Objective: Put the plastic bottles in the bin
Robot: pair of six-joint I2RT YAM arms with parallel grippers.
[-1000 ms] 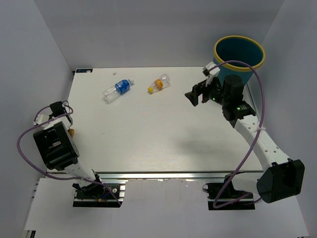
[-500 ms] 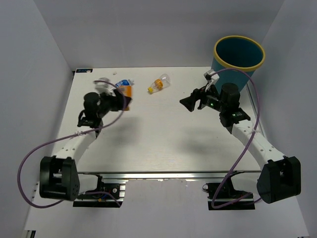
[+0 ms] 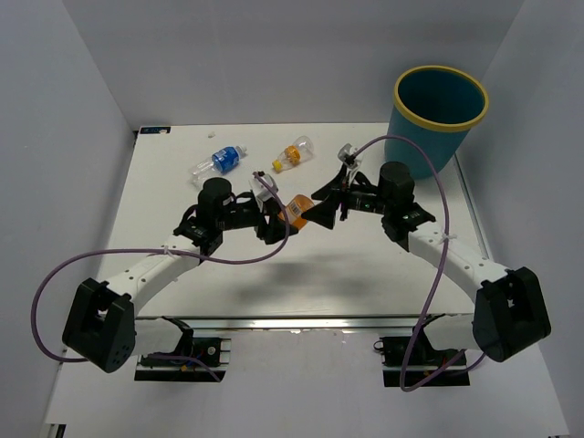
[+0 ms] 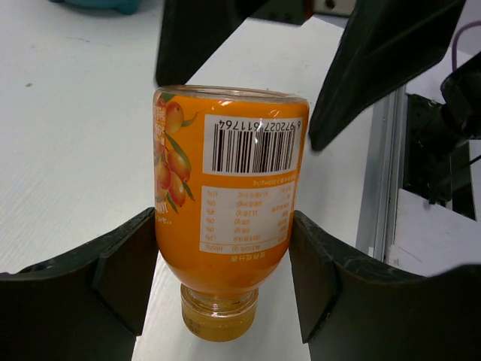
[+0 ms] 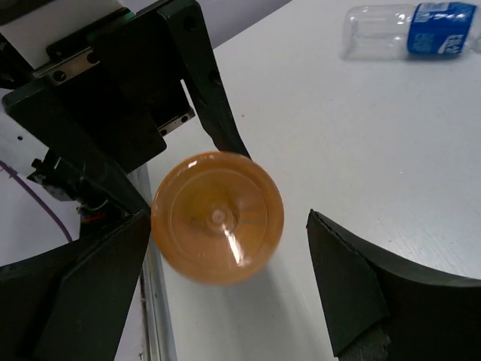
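Item: orange bottle [image 4: 225, 188], held mid-air over mid-bench between both arms; apparent handover toward the bin [image 3: 429, 146].

Left claw [image 3: 271, 217] pinches the bottle across its labelled body, cap toward the wrist and base pointing outward, which offers the free end to the other arm. Right claw [image 3: 321, 206] is spread wide and faces that base; in its wrist view the base sits between the fingers, nearer one than the other, with no contact that can be made out. The bin stands past the bench's [image 3: 274, 283] far right corner, on the right arm's side, which likely explains the pass. A blue-label bottle [image 3: 219, 162] and a small clear orange-label bottle [image 3: 294, 153] lie on their sides at the far bench, not yet binned.
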